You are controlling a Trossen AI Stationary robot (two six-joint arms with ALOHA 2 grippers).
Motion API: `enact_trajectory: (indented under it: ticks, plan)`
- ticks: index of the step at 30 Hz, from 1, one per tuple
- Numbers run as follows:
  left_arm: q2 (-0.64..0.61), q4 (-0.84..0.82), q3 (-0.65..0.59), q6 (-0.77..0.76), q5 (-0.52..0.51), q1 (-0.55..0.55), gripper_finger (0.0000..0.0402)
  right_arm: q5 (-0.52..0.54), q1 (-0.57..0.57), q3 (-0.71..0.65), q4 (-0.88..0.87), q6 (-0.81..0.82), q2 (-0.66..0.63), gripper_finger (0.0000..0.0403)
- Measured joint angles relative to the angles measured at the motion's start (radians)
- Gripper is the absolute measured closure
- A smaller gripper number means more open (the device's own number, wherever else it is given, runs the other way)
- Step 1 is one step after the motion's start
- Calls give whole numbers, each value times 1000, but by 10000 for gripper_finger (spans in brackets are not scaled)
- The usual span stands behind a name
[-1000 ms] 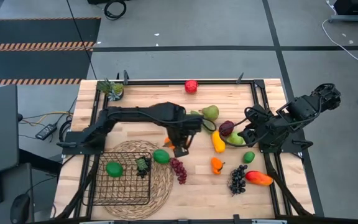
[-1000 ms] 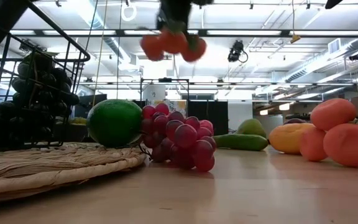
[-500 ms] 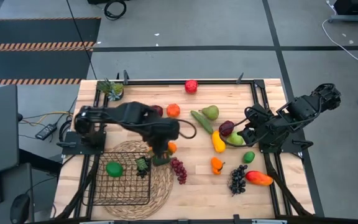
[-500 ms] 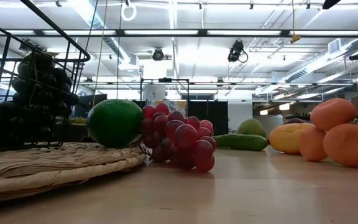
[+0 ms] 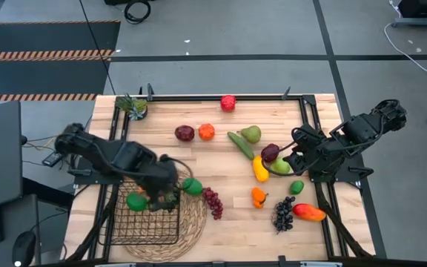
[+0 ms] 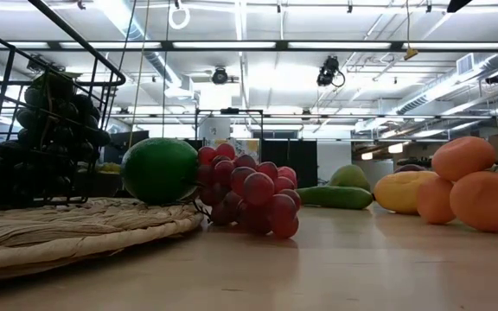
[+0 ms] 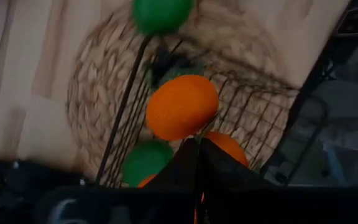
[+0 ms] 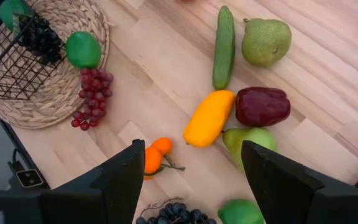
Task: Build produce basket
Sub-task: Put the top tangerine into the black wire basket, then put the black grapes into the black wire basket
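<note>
The black wire basket [image 5: 143, 219] stands on the round straw mat [image 5: 193, 215] at the near left. A green lime [image 5: 136, 201] and dark grapes [image 5: 170, 197] lie in it. My left gripper [image 5: 154, 194] is over the basket, shut on a cluster of small oranges [image 7: 182, 107], which shows as an orange spot in the high view [image 5: 141, 191]. Another lime [image 5: 192, 186] and red grapes [image 5: 213, 202] rest at the mat's edge. My right gripper [image 8: 194, 186] waits open at the table's right side [image 5: 293, 157], touching nothing. My left gripper pinches the orange cluster between its two shut fingers [image 7: 191, 163], whose ends meet between the fruits [image 7: 211, 140]; the fruits hide the exact part. The fingers point down from above. The cluster hangs beyond the fingertips, clear above the basket.
Loose produce lies across the table's middle and right: apple [image 5: 228, 102], dark apple [image 5: 184, 133], orange [image 5: 207, 132], cucumber [image 5: 239, 144], pear [image 5: 251, 134], squash [image 5: 260, 168], a second orange cluster [image 5: 259, 197], dark grapes [image 5: 283, 213], mango [image 5: 309, 213]. A potted plant [image 5: 132, 105] stands far left.
My left gripper has carried the orange cluster from the table's middle toward the left and near edges, past the lime at the mat's edge, until it is over the basket. It has gone out of the low view. The cluster stays lifted clear.
</note>
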Motion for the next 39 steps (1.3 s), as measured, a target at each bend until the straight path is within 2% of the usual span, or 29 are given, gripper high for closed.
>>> enact_trajectory:
  ticks: [3,7,11,17,22,28,33,39]
  plan:
    - [-59,49,-89,-56,-2,-32,388,2,0,0,0,-12,0,133]
    - [-76,104,-138,-91,-2,-58,367,2,0,0,1,-13,0,133]
    - [-75,111,-155,-94,-2,-72,316,17,0,0,21,-7,0,133]
    - [-73,106,-160,-76,-6,-51,220,38,0,0,163,-69,16,133]
    - [-74,107,-160,-44,-6,-13,175,51,-2,0,264,-128,79,133]
    - [-74,130,-113,-17,-18,57,170,38,-32,0,347,-180,206,133]
    - [-74,208,-12,-9,-76,113,187,-55,-59,0,344,-170,295,133]
    - [-75,403,78,56,-163,144,206,-172,-28,0,338,-123,336,133]
